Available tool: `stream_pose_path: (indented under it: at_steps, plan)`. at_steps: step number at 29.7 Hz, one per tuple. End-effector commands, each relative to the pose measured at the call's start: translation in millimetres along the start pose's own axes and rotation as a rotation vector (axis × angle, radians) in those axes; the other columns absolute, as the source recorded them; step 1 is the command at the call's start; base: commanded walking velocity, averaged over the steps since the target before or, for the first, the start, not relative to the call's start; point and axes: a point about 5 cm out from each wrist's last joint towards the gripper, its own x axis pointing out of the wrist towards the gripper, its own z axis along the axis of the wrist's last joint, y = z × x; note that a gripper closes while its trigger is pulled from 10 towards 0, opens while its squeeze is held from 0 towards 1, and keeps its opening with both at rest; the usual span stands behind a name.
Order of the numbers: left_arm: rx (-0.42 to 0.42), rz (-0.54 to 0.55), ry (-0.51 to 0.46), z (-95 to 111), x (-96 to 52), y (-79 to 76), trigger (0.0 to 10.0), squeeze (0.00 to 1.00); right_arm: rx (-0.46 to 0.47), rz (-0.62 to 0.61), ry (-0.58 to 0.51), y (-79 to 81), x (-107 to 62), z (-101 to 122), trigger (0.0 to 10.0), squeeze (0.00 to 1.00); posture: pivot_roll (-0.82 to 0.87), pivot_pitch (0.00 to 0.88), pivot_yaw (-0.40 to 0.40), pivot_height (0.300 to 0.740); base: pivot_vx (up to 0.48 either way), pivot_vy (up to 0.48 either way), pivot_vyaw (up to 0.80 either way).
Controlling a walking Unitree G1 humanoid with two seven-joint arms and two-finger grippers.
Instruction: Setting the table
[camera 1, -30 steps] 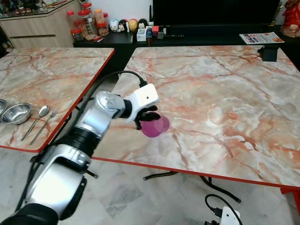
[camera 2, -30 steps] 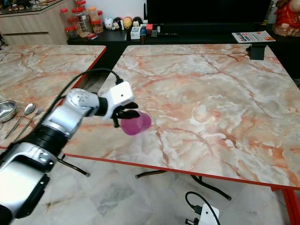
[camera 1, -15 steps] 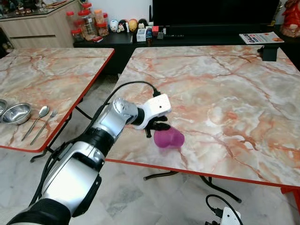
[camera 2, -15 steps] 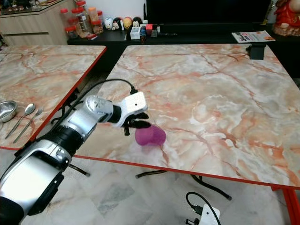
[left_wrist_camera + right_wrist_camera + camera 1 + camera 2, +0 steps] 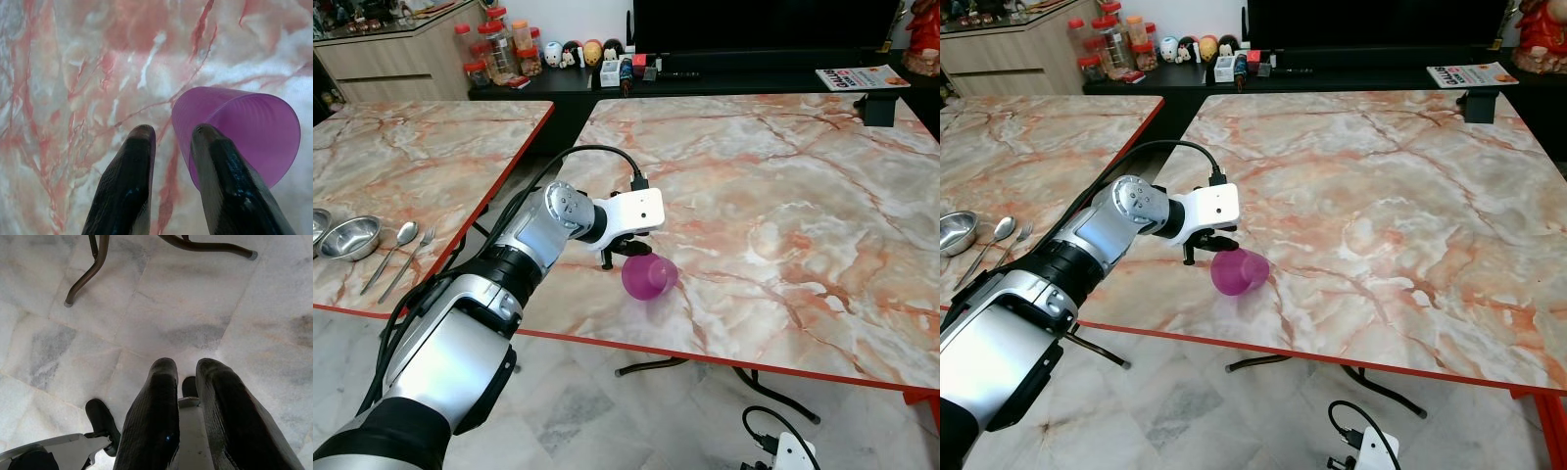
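Observation:
A purple plastic cup (image 5: 649, 278) is held by my left gripper above the pink marble table (image 5: 783, 196), close to its red front edge, and looks tipped rather than upright. My left gripper (image 5: 619, 257) hovers just to its left, low over the tabletop. In the left wrist view the two black fingers stand a little apart, with mostly bare marble in the gap. One finger (image 5: 217, 166) lies against the outside of the cup (image 5: 254, 132). My right gripper (image 5: 188, 367) hangs idle over the floor, fingers close together.
A second marble table (image 5: 431, 157) stands to the left with a steel bowl (image 5: 349, 237), a spoon (image 5: 399, 235) and a fork (image 5: 419, 241) near its front edge. A black box (image 5: 876, 108) sits at the far right corner. Between the tables is a narrow floor gap.
The cup is still in the air above the table near the front edge. The left gripper's fingers are still at it and carry it.

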Motion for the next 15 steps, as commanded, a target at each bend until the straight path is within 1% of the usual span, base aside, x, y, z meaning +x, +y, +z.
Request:
stream_pose_path:
  at_steps: [1, 12, 15]
  plan:
    - [0.030, 0.006, 0.015, 2, -0.2, 2.9, 10.0, 0.00, 0.010, 0.005, 0.008, 3.0, -0.7, -3, 10.0, 0.00, -0.01, 0.000, 0.113, 0.740, 0.000, 0.000, 0.00]
    - [-0.003, 0.051, -0.018, 2, 9.6, -2.7, 10.0, 0.00, 0.014, 0.005, 0.011, 2.9, -1.1, -4, 10.0, 0.00, -0.01, 0.000, 0.113, 0.740, 0.000, 0.000, 0.00]
    - [-0.032, 0.078, -0.035, 2, 11.5, -3.2, 10.0, 0.00, 0.012, 0.005, 0.012, 2.6, -1.1, -5, 10.0, 0.00, -0.01, 0.000, 0.110, 0.740, 0.000, 0.000, 0.00]
